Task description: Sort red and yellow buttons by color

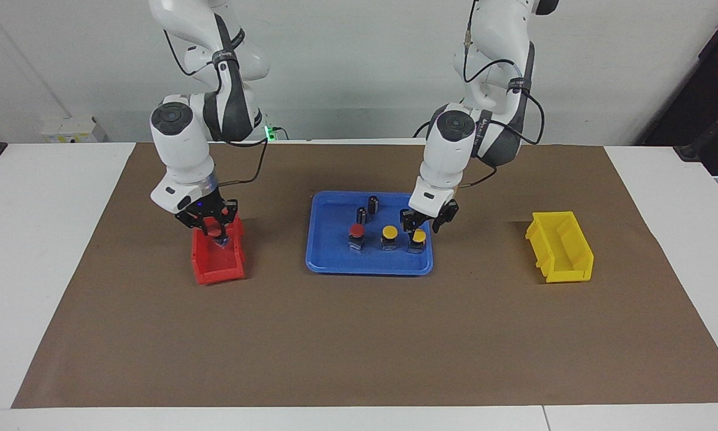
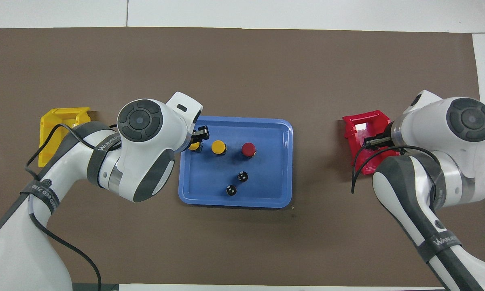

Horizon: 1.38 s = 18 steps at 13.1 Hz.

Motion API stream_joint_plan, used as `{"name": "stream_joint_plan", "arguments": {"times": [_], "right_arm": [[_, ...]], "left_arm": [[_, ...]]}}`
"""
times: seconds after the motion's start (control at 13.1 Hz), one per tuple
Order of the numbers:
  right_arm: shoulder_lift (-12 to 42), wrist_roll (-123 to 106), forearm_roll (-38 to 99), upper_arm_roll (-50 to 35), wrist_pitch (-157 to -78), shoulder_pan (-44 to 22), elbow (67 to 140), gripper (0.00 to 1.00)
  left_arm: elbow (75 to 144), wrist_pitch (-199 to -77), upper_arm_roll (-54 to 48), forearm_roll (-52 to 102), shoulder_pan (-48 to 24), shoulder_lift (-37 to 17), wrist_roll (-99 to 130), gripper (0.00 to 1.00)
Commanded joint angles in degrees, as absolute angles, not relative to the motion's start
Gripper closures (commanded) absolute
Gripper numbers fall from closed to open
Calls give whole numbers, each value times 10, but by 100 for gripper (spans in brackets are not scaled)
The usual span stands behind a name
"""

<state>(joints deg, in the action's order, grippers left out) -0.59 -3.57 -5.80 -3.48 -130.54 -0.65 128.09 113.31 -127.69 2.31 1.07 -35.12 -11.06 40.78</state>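
Buttons: your right gripper point(image 1: 214, 230) grips a red one point(image 1: 215, 229) over the red bin point(image 1: 218, 263) to drop it, your left gripper point(image 1: 422, 225) open astride a yellow one point(image 1: 418, 237) at the tray's point(image 1: 329, 263) left-arm edge, mid-surface.

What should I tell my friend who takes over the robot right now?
Right gripper: over the red bin, shut on a red button.
Left gripper: open, over a yellow button in the blue tray.
Also in the tray: another yellow button, a second red button, two dark cylinders.
Yellow bin: no buttons visible.
Done: nothing binned yet. Left: all four.
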Motion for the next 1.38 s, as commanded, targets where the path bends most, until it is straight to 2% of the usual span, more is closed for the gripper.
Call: {"name": "stream_joint_plan", "arguments": {"times": [0.0, 0.08, 0.15, 0.23, 0.31, 0.38, 0.54, 0.69, 0.84, 0.92, 0.99, 1.07, 1.15, 1.3], "right_arm": [[-29, -69, -55, -40, -1370, 16, 1339, 72], [-26, -69, -55, -40, -1389, 19, 1350, 72], [-25, -69, -55, -40, -1405, 22, 1358, 72], [-25, -69, -55, -40, -1407, 22, 1359, 66], [-25, -69, -55, -40, -1405, 22, 1359, 56], [-25, -69, -55, -40, -1403, 22, 1358, 45], [-24, -70, -55, -40, -1372, 22, 1340, 34], [0, -67, -55, -40, -1249, 16, 1238, 27], [38, -50, -54, -43, -1139, -16, 1114, 20], [58, -17, -54, -43, -1109, -45, 1066, 16], [72, 45, -53, -44, -1108, -78, 1037, 9], [82, 116, -39, -44, -1120, -103, 1024, 8], [90, 182, -23, -46, -1137, -138, 1010, 0], [116, 303, -29, -46, -1171, -208, 998, 0]], "left_arm": [[1144, -1309, 32, 15, -367, -119, 421, 31], [1144, -1310, 32, 15, -367, -126, 421, 31], [1144, -1310, 32, 15, -367, -127, 422, 43], [1144, -1305, 32, 15, -366, -127, 424, 92], [1140, -1298, 32, 15, -364, -127, 425, 98], [1130, -1286, 32, 19, -360, -128, 425, 98], [1058, -1185, 35, 35, -353, -122, 425, 98], [979, -1052, 40, 35, -318, -106, 402, 98], [967, -989, 41, 33, -254, -84, 313, 98], [971, -980, 41, 32, -204, -71, 266, 98], [972, -969, 41, 28, -160, -67, 226, 98], [974, -969, 43, 17, -130, -67, 195, 98], [983, -977, 44, 0, -100, -65, 179, 98], [1003, -992, 44, -3, -46, -59, 162, 98]]}}
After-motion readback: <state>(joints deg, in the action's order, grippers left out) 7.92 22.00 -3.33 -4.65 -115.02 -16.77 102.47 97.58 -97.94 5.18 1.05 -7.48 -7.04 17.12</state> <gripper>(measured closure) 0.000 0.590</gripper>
